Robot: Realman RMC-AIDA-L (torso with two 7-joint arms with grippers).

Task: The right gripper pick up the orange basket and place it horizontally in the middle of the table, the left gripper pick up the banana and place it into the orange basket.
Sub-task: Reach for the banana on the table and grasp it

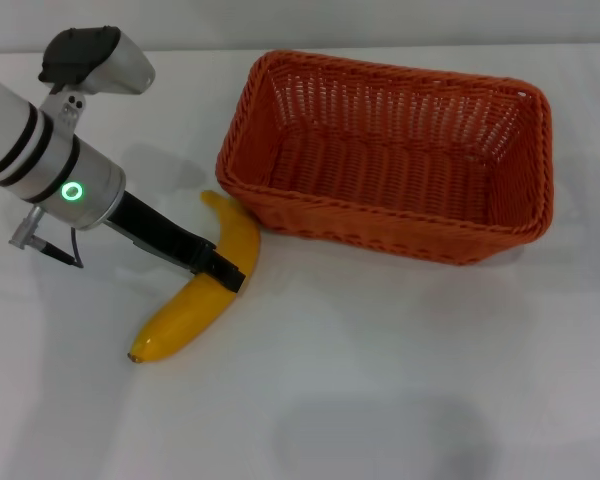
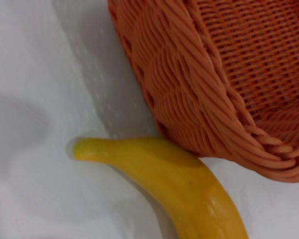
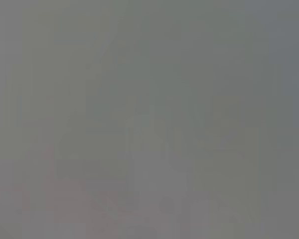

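The orange basket [image 1: 380, 222] stands upright on the white table [image 1: 400, 380], right of centre and towards the back, long side across. The yellow banana [image 1: 183, 318] lies on the table just left of the basket's near corner. My left gripper [image 1: 225, 270] reaches down from the left and sits across the banana's middle. The left wrist view shows the banana [image 2: 189, 191] close up beside the basket's woven wall [image 2: 199, 99]. My right gripper is out of view, and the right wrist view shows only plain grey.
The left arm's white body with its green ring [image 1: 72, 191] hangs over the table's left side. Bare tabletop stretches in front of the basket and to the lower right.
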